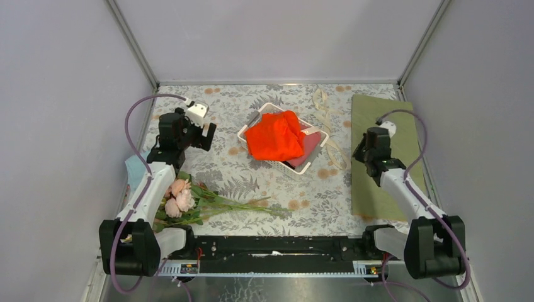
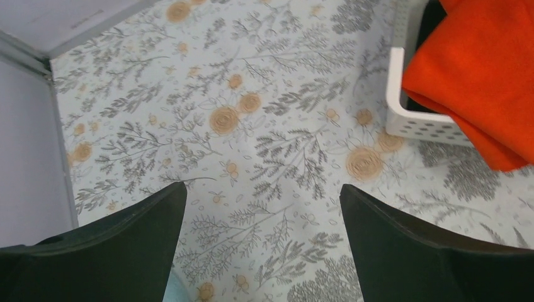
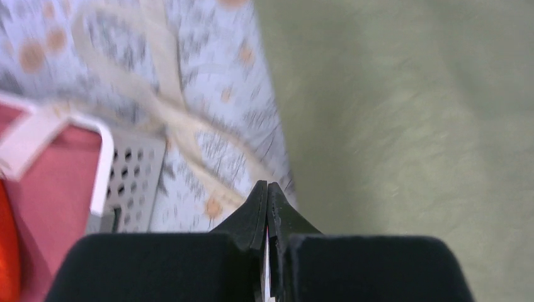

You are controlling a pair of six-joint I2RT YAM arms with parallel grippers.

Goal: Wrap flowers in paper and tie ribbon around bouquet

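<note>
Beside smooth olive paper (image 3: pixel 409 126), flat ribbon (image 3: pixel 169 112) loops.

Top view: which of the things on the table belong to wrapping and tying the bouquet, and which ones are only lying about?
For the job: pink flowers, olive-green paper, cream ribbon.

Lying about: white basket, orange-red cloth in it, light blue cloth at the left edge.

The flowers (image 1: pixel 179 195) are pink, paper (image 1: pixel 366 189) olive, ribbon (image 1: pixel 323 111) cream
</note>
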